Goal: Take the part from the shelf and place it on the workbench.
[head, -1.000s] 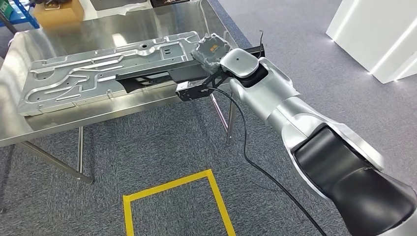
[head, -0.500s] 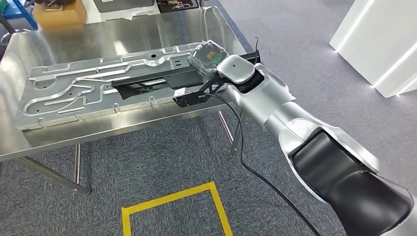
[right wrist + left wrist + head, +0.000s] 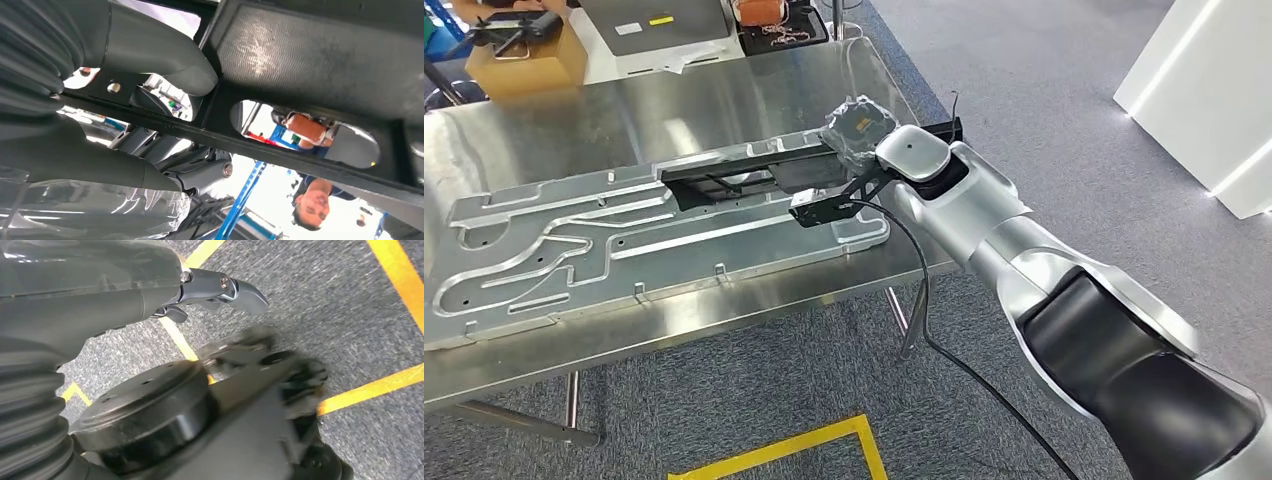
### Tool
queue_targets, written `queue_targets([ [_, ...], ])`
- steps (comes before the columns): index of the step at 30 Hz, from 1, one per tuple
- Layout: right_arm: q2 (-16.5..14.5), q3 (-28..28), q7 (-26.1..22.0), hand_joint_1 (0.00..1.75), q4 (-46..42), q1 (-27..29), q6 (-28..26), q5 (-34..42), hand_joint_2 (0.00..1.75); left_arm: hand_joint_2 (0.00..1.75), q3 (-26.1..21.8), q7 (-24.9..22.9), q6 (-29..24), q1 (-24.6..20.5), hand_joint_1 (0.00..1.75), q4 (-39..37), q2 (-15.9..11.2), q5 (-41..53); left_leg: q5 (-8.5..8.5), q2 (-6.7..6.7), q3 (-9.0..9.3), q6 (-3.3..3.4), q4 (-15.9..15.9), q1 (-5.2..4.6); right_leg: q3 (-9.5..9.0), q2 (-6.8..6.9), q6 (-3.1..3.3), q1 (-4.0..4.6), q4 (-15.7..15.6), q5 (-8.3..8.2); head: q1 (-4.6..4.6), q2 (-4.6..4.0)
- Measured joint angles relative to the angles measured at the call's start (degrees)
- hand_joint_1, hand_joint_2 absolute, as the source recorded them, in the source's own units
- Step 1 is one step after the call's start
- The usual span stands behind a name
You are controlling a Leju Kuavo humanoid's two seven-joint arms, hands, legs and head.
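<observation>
the right hand (image 3: 856, 125) reaches in from 4 o'clock in the head view and grasps the long black part (image 3: 754, 175) at its near end; in the right wrist view the thick grey thumb (image 3: 165, 55) lies against the part's black frame (image 3: 310, 75) and the darker fingers (image 3: 195, 172) curl under it. the part stretches toward 9 o'clock, just above the large stamped metal panel (image 3: 574, 250) that lies flat on the steel workbench (image 3: 674, 100); whether it touches the panel i cannot tell. a cardboard box (image 3: 519, 55) sits at the bench's 11 o'clock corner. the left hand (image 3: 220, 290) hangs over grey carpet with yellow tape (image 3: 400, 270), fingers loosely apart, grasping nothing.
</observation>
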State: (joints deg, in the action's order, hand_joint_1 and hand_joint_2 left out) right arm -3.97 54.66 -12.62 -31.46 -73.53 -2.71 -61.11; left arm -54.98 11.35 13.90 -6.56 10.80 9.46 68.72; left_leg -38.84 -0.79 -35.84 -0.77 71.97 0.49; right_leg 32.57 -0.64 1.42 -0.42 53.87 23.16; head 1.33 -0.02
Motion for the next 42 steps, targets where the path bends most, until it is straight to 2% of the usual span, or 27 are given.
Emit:
queue_targets([
  [1,-0.1,0.1,0.0,1.75,0.0,0.2,0.0,0.0,1.75,1.75,0.0,0.0,0.0,0.2,0.0,0.0,0.0,0.0,-1.08,0.1,-1.37,-0.28,-1.7,0.21,-1.43,-0.04,-0.19,-0.13,-0.2,1.04,0.0,0.0],
  [2,-0.1,0.1,0.0,1.75,0.0,0.3,-0.1,0.0,1.75,1.75,0.0,0.0,0.1,0.4,0.0,0.0,0.0,-0.1,0.4,0.24,-2.48,-0.49,-4.5,0.48,-2.85,-0.06,-0.44,-0.24,-0.3,2.16,0.0,0.0],
  [3,-0.2,0.2,0.0,1.75,0.1,0.4,-0.1,0.0,1.75,1.75,-0.1,0.0,0.1,0.8,0.0,0.0,0.0,-0.1,5.38,0.44,-3.28,-0.58,-8.2,0.74,-4.1,-0.08,-0.7,-0.28,-0.3,3.31,-0.01,0.0],
  [4,-0.2,0.2,0.1,1.75,0.2,0.6,-0.2,0.0,1.75,1.75,-0.2,0.0,0.2,1.0,0.0,-0.1,0.0,-0.1,11.89,0.68,-3.97,-0.51,-12.1,0.89,-5.22,-0.15,-1.05,-0.25,0.0,4.5,-0.02,0.0],
  [5,-0.2,0.3,0.1,1.75,0.3,0.8,-0.3,0.0,1.75,1.75,-0.2,0.0,0.2,1.2,0.0,-0.1,0.0,-0.1,17.66,0.87,-4.37,-0.31,-14.5,0.93,-6.04,-0.29,-1.46,-0.21,0.3,5.56,-0.03,0.0],
  [6,-0.3,0.4,0.1,1.75,0.4,0.9,-0.4,0.0,1.75,1.75,-0.3,0.0,0.3,1.3,0.0,-0.2,0.0,-0.2,21.52,0.97,-4.61,0.01,-15.9,0.82,-6.55,-0.41,-1.91,-0.23,0.6,6.52,-0.03,0.0],
  [7,-0.4,0.4,0.1,1.75,0.4,0.8,-0.6,0.1,1.75,1.75,-0.3,0.0,0.3,1.2,0.0,-0.2,0.0,-0.2,22.4,0.96,-4.82,0.43,-15.9,0.57,-6.9,-0.51,-2.42,-0.35,0.9,7.3,-0.05,0.0],
  [9,-0.5,0.5,0.1,1.75,0.2,0.1,-1.0,0.2,1.75,1.75,-0.4,0.1,0.2,0.6,0.0,-0.1,-0.1,-0.4,20.97,0.82,-4.42,1.45,-15.1,0.28,-7.19,-0.41,-3.28,-0.76,1.4,8.76,-0.07,0.0],
  [10,-0.5,0.5,0.1,1.75,0.2,-0.2,-1.2,0.2,1.75,1.75,-0.4,0.2,0.2,0.3,0.0,-0.1,-0.1,-0.4,20.36,0.8,-4.05,1.93,-15.1,0.23,-6.56,-0.24,-3.57,-0.89,3.0,9.66,-0.08,0.0],
  [11,-0.6,0.5,0.1,1.75,0.2,-0.3,-1.4,0.3,1.75,1.75,-0.4,0.3,0.1,0.0,0.0,-0.1,-0.1,-0.5,19.76,0.79,-3.48,2.33,-15.1,0.26,-5.12,-0.06,-3.83,-0.94,5.9,10.88,-0.08,0.0],
  [13,-0.5,0.5,0.1,1.75,0.2,0.4,-2.0,0.5,1.75,1.75,-0.4,0.6,0.0,-0.1,0.0,-0.1,-0.2,-0.5,18.63,0.67,-2.4,2.76,-15.1,0.15,0.1,0.27,-4.3,-0.95,14.3,13.34,-0.09,0.0],
  [14,-0.5,0.5,0.1,1.75,0.3,1.1,-2.3,0.6,1.75,1.75,-0.4,0.7,0.0,-0.1,0.0,-0.1,-0.2,-0.5,18.07,0.55,-1.82,2.83,-15.1,0.09,2.79,0.32,-4.46,-0.93,17.6,13.68,-0.09,0.0],
  [15,-0.5,0.5,0.1,1.75,0.4,1.8,-2.6,0.8,1.75,1.75,-0.4,0.9,-0.1,0.0,0.0,-0.1,-0.2,-0.5,17.54,0.37,-1.21,2.86,-15.1,0.01,4.83,0.35,-4.39,-0.86,19.2,12.8,-0.09,0.0],
  [16,-0.5,0.5,0.1,1.75,0.4,2.4,-2.8,1.0,1.75,1.75,-0.4,1.0,-0.1,0.2,0.0,-0.1,-0.2,-0.5,17.04,0.15,-0.61,2.85,-15.1,-0.11,5.94,0.36,-4.05,-0.74,18.5,10.56,-0.09,0.0],
  [17,-0.5,0.5,0.1,1.75,0.5,2.8,-3.0,1.2,1.75,1.75,-0.4,1.1,-0.1,0.4,0.0,-0.1,-0.2,-0.5,16.6,-0.05,-0.05,2.84,-15.1,-0.26,6.07,0.36,-3.42,-0.5,15.7,7.33,-0.09,0.0],
  [18,-0.4,0.5,0.2,1.75,0.5,3.0,-3.3,1.5,1.75,1.75,-0.4,1.3,-0.2,0.5,0.0,-0.1,-0.1,-0.5,16.22,-0.19,0.42,2.83,-15.1,-0.35,5.67,0.36,-2.49,-0.06,11.6,3.8,-0.09,0.0],
  [19,-0.4,0.5,0.3,1.75,0.6,3.1,-3.5,1.7,1.75,1.75,-0.4,1.5,-0.2,0.7,0.0,-0.2,0.1,-0.4,15.89,-0.29,0.74,2.73,-15.1,-0.57,4.97,0.44,-1.53,0.38,8.1,1.16,-0.04,0.0],
  [20,-0.4,0.5,0.3,1.75,0.7,3.2,-3.8,1.9,1.75,1.75,-0.4,1.7,-0.3,0.7,0.0,-0.2,0.3,-0.4,15.63,-0.32,0.94,2.57,-15.1,-0.54,4.37,0.51,-0.81,0.83,5.5,-0.48,0.0,0.0],
  [21,-0.4,0.5,0.4,1.75,0.7,3.4,-4.1,2.1,1.75,1.75,-0.5,1.9,-0.3,0.7,0.0,-0.3,0.4,-0.4,15.42,-0.33,1.01,2.4,-15.0,-0.58,3.95,0.57,-0.43,1.1,4.1,-1.09,0.04,0.0],
  [25,-0.3,0.1,0.4,1.75,0.9,4.3,-6.3,3.2,1.75,1.75,-0.5,3.0,-0.8,0.4,0.0,-0.3,0.4,-0.4,14.76,-0.19,0.79,2.08,-14.5,-0.55,3.3,0.48,-1.36,0.88,3.2,0.32,0.07,0.0],
  [31,0.4,-1.3,-0.3,1.75,0.8,7.3,-9.2,4.7,1.75,1.75,-0.2,5.7,-4.5,0.2,0.0,-0.3,0.2,1.1,14.59,0.01,0.84,2.0,-14.5,-0.65,3.33,0.29,-1.31,0.82,3.2,0.6,0.07,0.0],
  [35,1.0,-2.2,-0.4,0.0,0.6,8.7,-10.0,4.7,0.0,1.75,0.8,6.8,-5.7,0.0,0.0,-0.3,0.2,2.5,14.6,0.09,1.05,1.98,-14.5,-0.65,3.18,0.26,-1.3,0.8,3.3,0.6,0.07,0.0],
  [41,1.6,-3.4,-0.5,0.0,0.0,9.7,-10.2,4.6,0.0,1.75,1.8,6.4,-6.0,-0.3,0.0,-0.3,0.2,2.1,14.62,0.14,1.32,1.97,-14.5,-0.68,2.88,0.25,-1.27,0.79,3.3,0.56,0.07,0.0],
  [42,1.7,-3.5,-0.5,0.0,-0.1,9.9,-10.2,4.5,0.0,1.31,1.8,6.2,-5.8,-0.3,0.0,-0.3,0.2,1.9,14.62,0.14,1.35,1.98,-14.5,-0.7,2.86,0.25,-1.27,0.79,3.3,0.56,0.07,0.0],
])
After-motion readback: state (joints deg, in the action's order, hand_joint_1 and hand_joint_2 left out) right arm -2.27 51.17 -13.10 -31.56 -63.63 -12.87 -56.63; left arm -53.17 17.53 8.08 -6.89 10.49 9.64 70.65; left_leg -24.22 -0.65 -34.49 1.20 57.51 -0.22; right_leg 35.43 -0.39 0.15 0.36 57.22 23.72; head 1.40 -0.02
